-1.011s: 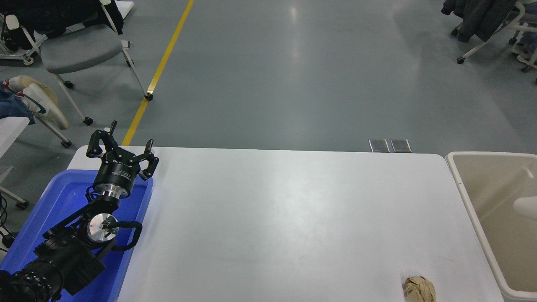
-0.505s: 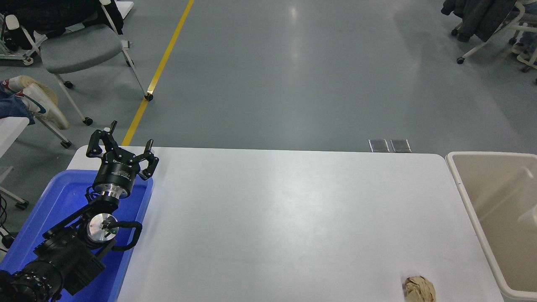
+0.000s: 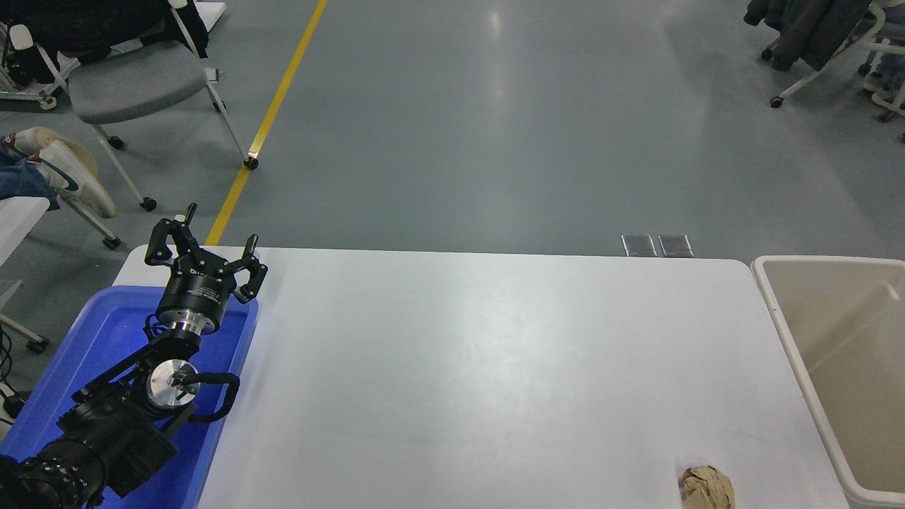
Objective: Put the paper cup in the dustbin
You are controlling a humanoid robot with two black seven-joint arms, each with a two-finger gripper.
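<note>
The paper cup does not show anywhere in the head view; it is neither on the table nor visible in the part of the bin that I can see. The dustbin (image 3: pixel 827 261), large and beige with a thick rounded rim, stands off the table's right end and is cut by the picture's right edge. My left gripper (image 3: pixel 205 244) is open and empty, parked over the far end of the blue tray at the lower left. My right arm is out of view.
A bright blue tray (image 3: pixel 106 332) lies under my left arm at the table's left end. A crumpled brown paper ball (image 3: pixel 707 488) sits near the table's front right corner. Chairs and a person's shoes are on the floor at the far left.
A blurred white shape seen inside the dustbin one second ago grew fainter half a second ago and is gone from sight now. My left arm has not moved.
</note>
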